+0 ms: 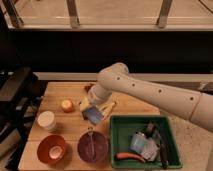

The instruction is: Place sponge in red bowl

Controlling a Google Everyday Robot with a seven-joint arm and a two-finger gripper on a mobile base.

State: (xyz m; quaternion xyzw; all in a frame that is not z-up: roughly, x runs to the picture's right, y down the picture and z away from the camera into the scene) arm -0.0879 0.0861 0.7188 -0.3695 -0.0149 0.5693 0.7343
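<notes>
My gripper (93, 111) hangs at the end of the white arm over the middle of the wooden table (60, 90). It is shut on a blue sponge (94, 116) and holds it well above the tabletop. The red bowl (51, 148) stands at the front left corner of the table, empty, to the lower left of the gripper. The sponge is above and slightly behind the purple bowl (93, 147), apart from the red bowl.
A white cup (47, 121) stands left of the gripper and an orange fruit (67, 105) behind it. A green bin (142, 141) with several items sits at the front right. Small dark items (89, 87) lie at the back.
</notes>
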